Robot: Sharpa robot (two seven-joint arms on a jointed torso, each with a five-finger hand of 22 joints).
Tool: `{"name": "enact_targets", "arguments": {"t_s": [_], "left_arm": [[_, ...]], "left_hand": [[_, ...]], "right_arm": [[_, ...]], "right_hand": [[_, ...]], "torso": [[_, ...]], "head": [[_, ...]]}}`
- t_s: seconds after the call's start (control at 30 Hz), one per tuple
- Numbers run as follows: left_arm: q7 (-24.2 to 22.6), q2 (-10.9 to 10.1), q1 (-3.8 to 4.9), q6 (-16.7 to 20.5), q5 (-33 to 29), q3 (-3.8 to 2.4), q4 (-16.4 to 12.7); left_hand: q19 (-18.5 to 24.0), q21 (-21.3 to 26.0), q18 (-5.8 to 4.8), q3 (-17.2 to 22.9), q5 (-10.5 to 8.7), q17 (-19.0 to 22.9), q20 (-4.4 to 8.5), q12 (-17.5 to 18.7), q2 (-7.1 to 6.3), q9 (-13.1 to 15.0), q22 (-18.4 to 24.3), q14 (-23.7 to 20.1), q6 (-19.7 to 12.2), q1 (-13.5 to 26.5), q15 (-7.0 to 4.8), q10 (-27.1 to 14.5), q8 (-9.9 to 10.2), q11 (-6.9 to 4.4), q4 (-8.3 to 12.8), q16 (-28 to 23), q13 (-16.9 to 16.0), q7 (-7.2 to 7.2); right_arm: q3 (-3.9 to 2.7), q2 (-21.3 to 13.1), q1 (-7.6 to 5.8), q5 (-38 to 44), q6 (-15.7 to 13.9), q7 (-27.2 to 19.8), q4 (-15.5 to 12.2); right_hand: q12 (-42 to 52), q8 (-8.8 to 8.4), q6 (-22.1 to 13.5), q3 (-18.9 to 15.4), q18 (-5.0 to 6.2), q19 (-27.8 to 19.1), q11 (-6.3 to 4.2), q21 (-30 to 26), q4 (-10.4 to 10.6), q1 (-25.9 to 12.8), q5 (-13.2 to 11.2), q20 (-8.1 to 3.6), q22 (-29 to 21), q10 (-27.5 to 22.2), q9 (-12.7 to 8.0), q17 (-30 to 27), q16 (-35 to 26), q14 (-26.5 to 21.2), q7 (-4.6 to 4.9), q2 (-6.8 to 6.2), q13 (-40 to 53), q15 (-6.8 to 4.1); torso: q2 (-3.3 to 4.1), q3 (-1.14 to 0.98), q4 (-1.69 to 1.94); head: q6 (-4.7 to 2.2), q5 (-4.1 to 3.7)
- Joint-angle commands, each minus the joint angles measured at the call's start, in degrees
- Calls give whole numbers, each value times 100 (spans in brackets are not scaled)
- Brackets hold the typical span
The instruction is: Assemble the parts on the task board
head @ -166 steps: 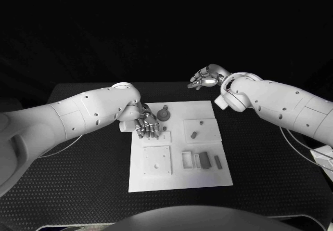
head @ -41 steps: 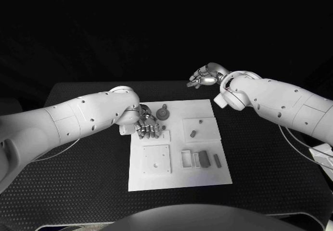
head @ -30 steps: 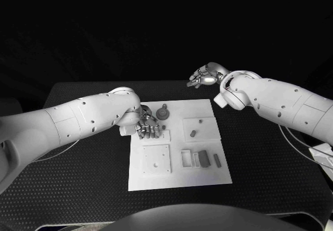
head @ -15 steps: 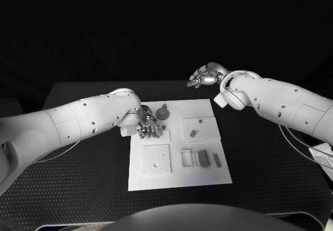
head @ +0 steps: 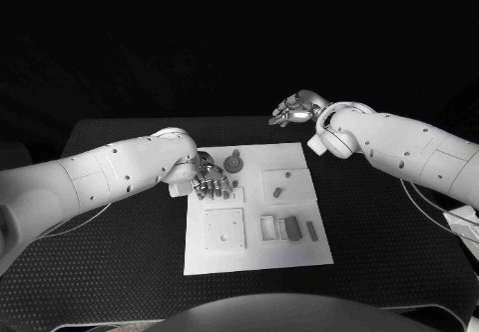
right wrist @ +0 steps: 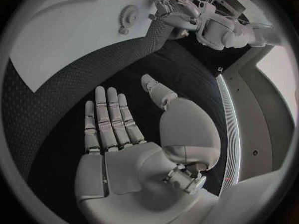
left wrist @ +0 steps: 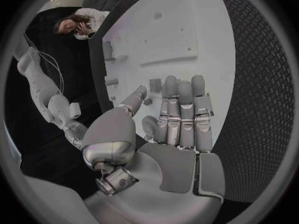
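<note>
The white task board (head: 261, 252) lies mid-table. My left hand (head: 210, 183) is over its far left part, fingers straight and together, tips down at a raised square (head: 232, 196). Its fingers (left wrist: 182, 112) hover above the board (left wrist: 187, 30) with the thumb apart and nothing gripped; a small grey part (left wrist: 155, 84) lies just past the fingertips. A grey gear (head: 234, 164) sits beside that hand. Grey bars (head: 291, 227) lie near the board's right side. My right hand (head: 295, 109) is raised beyond the far right corner, its fingers (right wrist: 109, 119) spread and empty.
A second raised square (head: 225, 229) with holes is at the board's near left, and another block (head: 282, 185) with two small pegs at the far right. Black matting (head: 389, 228) surrounds the board. The board (right wrist: 74, 30) and gear (right wrist: 131, 16) lie well ahead of my right palm.
My left arm has shifted slightly while its hand stays over the same far left part of the board. The right hand has not moved.
</note>
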State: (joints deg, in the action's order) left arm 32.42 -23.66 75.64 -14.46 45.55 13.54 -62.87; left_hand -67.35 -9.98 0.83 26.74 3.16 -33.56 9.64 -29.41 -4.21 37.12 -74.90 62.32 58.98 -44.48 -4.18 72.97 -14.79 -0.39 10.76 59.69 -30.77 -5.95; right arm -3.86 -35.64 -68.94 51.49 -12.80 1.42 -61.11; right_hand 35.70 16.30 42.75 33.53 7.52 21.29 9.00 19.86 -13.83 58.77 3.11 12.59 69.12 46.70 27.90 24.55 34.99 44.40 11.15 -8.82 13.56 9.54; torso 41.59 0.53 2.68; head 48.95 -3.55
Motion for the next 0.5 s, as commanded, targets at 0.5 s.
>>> {"name": "enact_targets", "arguments": {"t_s": [0.5], "left_arm": [[-64, -651, 219, 227, -788, -259, -657]], "left_hand": [[98, 80, -48, 61, -31, 19, -4, 33, 8, 13, -99, -142, -106, -153, 6, -166, 14, 32, 93, 10, -44, -11]], "right_arm": [[-2, -29, 3, -57, 12, -81, 14]], "right_hand": [[-22, 17, -54, -27, -115, -45, 18, -39, 24, 15, -25, -16, 17, 42, -11, -7, -31, -46, 152, -4, -18, 5]], "torso": [[-12, 14, 15]], "head": [[-138, 11]]}}
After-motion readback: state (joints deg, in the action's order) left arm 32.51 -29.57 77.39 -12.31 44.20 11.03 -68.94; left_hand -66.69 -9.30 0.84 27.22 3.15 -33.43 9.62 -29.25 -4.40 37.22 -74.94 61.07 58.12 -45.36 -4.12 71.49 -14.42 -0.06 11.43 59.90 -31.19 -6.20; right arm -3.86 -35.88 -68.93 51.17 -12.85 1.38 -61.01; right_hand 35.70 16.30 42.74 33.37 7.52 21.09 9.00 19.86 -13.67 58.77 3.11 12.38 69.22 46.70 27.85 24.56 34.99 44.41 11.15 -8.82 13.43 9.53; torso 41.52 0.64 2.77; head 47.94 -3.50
